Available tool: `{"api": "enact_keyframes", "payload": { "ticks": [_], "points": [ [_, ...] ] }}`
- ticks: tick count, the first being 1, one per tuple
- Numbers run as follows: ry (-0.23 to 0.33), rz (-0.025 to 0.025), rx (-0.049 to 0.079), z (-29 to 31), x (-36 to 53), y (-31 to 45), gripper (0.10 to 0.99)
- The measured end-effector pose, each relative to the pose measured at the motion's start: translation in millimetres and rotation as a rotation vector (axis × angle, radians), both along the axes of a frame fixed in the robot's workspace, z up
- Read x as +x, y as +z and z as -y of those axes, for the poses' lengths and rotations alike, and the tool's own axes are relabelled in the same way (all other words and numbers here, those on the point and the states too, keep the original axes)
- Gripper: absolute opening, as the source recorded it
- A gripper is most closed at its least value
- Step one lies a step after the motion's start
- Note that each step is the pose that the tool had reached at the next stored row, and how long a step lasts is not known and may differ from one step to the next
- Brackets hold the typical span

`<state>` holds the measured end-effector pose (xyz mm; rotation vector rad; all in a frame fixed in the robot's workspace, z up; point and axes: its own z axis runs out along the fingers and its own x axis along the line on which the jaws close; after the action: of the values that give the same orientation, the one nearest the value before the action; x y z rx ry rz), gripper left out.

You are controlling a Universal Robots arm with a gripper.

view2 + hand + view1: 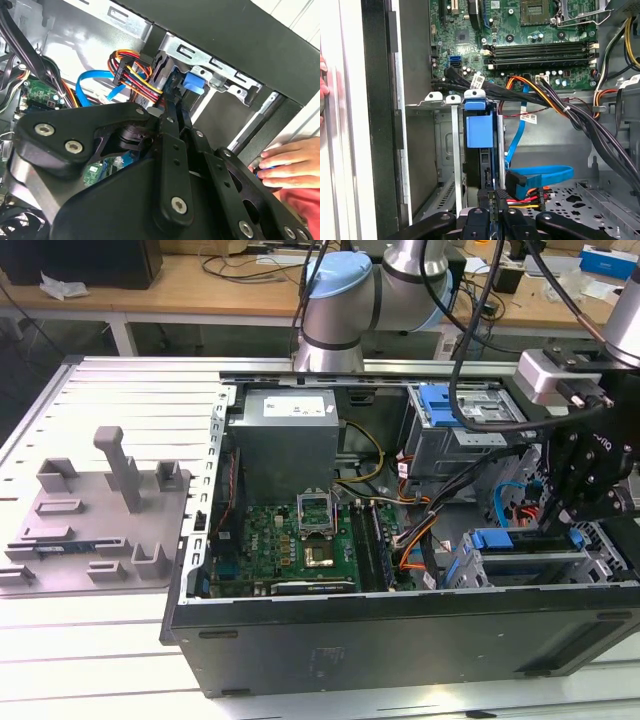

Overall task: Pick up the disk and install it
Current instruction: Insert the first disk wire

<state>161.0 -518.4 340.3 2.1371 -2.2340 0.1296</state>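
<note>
No legible text. White label on power supply [288, 406]: print too small to read. White tags on cables [529, 118] in the first wrist view: marks unreadable. Motherboard [520, 30] silkscreen: unreadable. Small white marking on the gripper body [598, 438], exterior view's right: indistinct.

The exterior view looks down from high and somewhat back onto the open computer case [400, 570], with the arm [345, 300] entering at the upper middle of the frame and the gripper [575, 495] at the right edge. The first wrist view sits close above the drive bay [475, 150], facing the motherboard [520, 35] across the frame's top. The second wrist view, seemingly tilted, peers past the black gripper linkage [170, 170]; both wrist views share the bay and coloured cables [132, 75].
</note>
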Motion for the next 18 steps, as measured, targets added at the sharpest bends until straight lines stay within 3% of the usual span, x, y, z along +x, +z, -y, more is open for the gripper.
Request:
{"api": "enact_keyframes", "payload": {
  "ticks": [8, 9, 15, 18],
  "points": [
    [0.011, -0.0001, 0.000, 0.9, -0.2, -2.4, 0.176],
    [0.011, 0.0000, 0.000, 0.9, -0.2, 1.8, 0.239],
    [0.011, 0.0000, 0.000, 0.6, -0.2, 32.6, 0.239],
    [0.011, -0.0001, 0.000, 0.5, -0.2, 36.1, 0.239]
  ]
}}
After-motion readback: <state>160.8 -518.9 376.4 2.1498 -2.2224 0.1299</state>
